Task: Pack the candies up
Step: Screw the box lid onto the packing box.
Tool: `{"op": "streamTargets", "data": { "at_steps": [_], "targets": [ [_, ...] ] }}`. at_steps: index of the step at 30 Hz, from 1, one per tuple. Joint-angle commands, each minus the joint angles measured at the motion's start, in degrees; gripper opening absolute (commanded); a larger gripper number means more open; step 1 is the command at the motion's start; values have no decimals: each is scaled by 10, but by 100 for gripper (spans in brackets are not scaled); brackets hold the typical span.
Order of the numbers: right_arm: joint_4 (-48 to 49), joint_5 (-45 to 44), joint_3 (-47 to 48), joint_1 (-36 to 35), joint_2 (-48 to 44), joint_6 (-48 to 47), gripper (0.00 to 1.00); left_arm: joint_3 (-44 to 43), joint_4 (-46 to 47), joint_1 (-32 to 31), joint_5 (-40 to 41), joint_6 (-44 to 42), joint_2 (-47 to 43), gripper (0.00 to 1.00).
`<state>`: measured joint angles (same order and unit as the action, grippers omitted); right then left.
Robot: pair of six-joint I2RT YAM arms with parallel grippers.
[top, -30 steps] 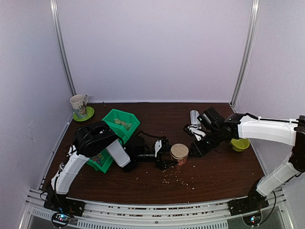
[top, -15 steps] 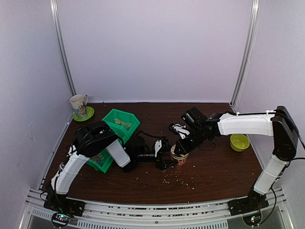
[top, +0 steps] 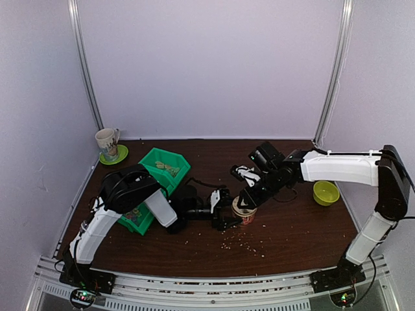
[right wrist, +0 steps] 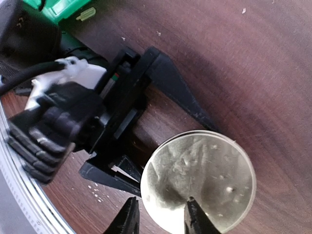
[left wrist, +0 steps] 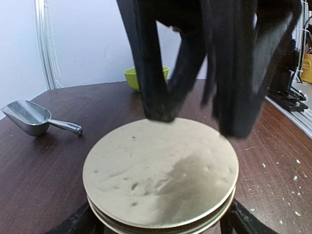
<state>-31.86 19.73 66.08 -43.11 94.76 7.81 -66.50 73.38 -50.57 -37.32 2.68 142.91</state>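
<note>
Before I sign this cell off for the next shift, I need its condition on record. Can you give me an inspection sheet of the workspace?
Surface: dark wood table, with pale crumbs scattered in front of the jar.
Job's things: jar with gold lid on; tan pieces in the green bin, possibly candies.
Clutter: metal scoop, green bowl, mug on a green saucer.
Grippers: left gripper shut on the jar; right gripper open, fingertips at the lid's edge.
Cables: black cable looping by the left wrist.
Surroundings: pale walls, metal corner posts.
</note>
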Motion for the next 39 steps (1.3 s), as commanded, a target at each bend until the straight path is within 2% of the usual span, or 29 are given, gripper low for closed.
{"op": "streamTargets", "data": {
  "at_steps": [1, 9, 18, 24, 30, 32, 35, 39],
  "targets": [
    [-35, -53, 40, 16, -38, -26, 35, 23, -100, 4, 21, -46, 53, 80],
    [-26, -59, 59, 50, 4, -17, 36, 24, -99, 4, 21, -47, 51, 80],
    [-13, 6, 75, 75, 59, -19, 36, 29, -95, 4, 20, -47, 49, 79],
    [-2, 34, 60, 79, 67, -18, 27, 28, -95, 4, 21, -47, 49, 79],
    [0, 37, 47, 80, 67, -17, 24, 27, -96, 4, 20, -47, 50, 80],
    [2, 37, 43, 81, 69, -18, 25, 27, -96, 4, 19, -47, 51, 80],
    [8, 32, 39, 84, 70, -17, 32, 25, -97, 4, 19, -47, 51, 80],
    [19, 30, 37, 88, 62, -13, 33, 25, -98, 4, 19, -47, 51, 80]
  ]
}}
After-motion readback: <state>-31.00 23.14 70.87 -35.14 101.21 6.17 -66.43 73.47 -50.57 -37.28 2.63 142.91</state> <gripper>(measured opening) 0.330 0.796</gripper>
